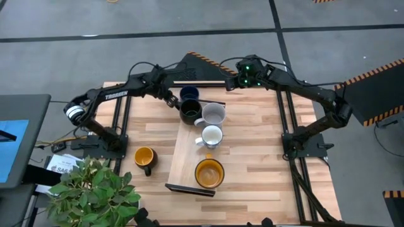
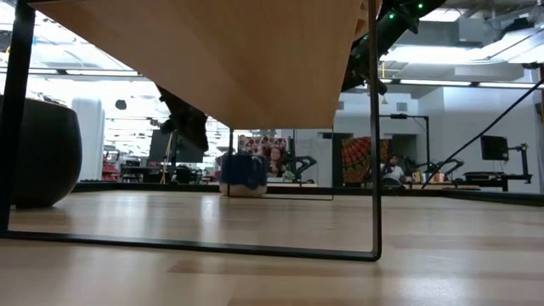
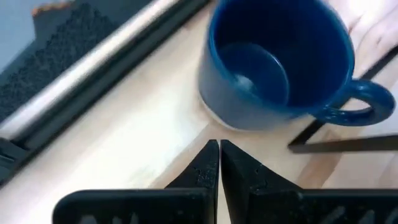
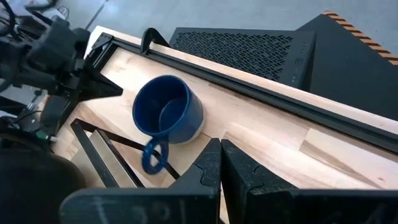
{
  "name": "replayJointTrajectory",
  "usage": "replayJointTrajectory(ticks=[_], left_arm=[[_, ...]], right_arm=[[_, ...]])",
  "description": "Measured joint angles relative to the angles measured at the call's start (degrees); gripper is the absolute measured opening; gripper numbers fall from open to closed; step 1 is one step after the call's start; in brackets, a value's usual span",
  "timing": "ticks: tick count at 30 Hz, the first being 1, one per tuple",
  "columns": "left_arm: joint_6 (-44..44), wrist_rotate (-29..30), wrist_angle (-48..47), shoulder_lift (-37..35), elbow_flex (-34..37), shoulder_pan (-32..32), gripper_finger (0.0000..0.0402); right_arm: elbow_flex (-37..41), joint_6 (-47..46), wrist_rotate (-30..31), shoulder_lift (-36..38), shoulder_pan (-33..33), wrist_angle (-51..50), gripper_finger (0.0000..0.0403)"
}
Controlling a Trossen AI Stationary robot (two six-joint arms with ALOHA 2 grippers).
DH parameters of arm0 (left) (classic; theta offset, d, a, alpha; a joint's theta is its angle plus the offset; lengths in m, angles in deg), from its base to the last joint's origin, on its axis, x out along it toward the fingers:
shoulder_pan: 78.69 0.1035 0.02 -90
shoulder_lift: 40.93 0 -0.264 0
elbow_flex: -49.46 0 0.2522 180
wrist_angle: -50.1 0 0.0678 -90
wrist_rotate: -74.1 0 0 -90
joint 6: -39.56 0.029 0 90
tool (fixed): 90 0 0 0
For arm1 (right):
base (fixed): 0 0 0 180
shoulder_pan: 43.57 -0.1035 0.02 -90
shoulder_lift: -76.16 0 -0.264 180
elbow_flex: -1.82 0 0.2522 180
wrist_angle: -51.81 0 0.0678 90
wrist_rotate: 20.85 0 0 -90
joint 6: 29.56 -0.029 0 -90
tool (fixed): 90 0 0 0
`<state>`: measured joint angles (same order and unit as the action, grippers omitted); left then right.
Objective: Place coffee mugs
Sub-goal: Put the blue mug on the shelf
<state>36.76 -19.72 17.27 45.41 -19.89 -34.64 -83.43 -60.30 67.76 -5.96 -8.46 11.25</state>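
Mugs on the long wooden board (image 1: 184, 151) number four as we count them from above: the black mug (image 1: 190, 111) at the far end, the pale grey mug (image 1: 214, 114) just right of it, the white mug (image 1: 211, 136) near the middle, and a large yellow-orange mug (image 1: 209, 173) at the near end. We judge those four as placed.

Two look unfinished. The dark blue mug (image 1: 189, 94) stands upright on the bare table (image 1: 265, 157) just beyond the board's far end, close to the black mug; both wrist views show it empty, its handle pointing toward the board's dark frame. The second yellow-orange mug (image 1: 145, 157) sits on the table left of the board, well apart from it.

We see the left gripper (image 3: 219, 163) just beside the blue mug with its fingers pressed together, holding nothing. The right gripper (image 4: 220, 163) hovers at the far edge of the table, to the right of the blue mug, likewise closed and empty.

By our reckoning about two thirds is done, with the blue mug the likely next pick.
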Motion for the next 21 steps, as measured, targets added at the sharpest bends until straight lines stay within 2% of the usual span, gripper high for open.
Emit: replayJointTrajectory(ticks=[4, 9, 13, 16, 21], left_arm=[[-1.59, -1.04, 2.27, -0.65, 0.0, 0.63, 0.0], [-5.15, -5.05, 11.24, -0.27, -0.19, 0.57, 0.0], [-11.84, -6.08, 11.68, 3.02, -5.31, 1.52, 0.0], [-18.27, -7.37, 8.54, 6.25, -11.92, 2.09, 0.0], [-27.63, -9.35, -4.21, 12.69, -22.46, 1.94, 0.0]], right_arm=[[0.02, 0.67, -0.09, 0.0, 0.0, -0.01, 0.0024], [0.02, 0.81, -1.2, -0.02, 0.0, -0.01, 0.0024], [0.02, 0.71, -1.95, -0.02, 0.0, -0.41, 0.0024], [0.02, -0.22, -2.22, -0.02, 0.0, -1.05, 0.0024], [0.04, -0.75, -3.03, -0.02, 0.0, -1.99, 0.0024]])
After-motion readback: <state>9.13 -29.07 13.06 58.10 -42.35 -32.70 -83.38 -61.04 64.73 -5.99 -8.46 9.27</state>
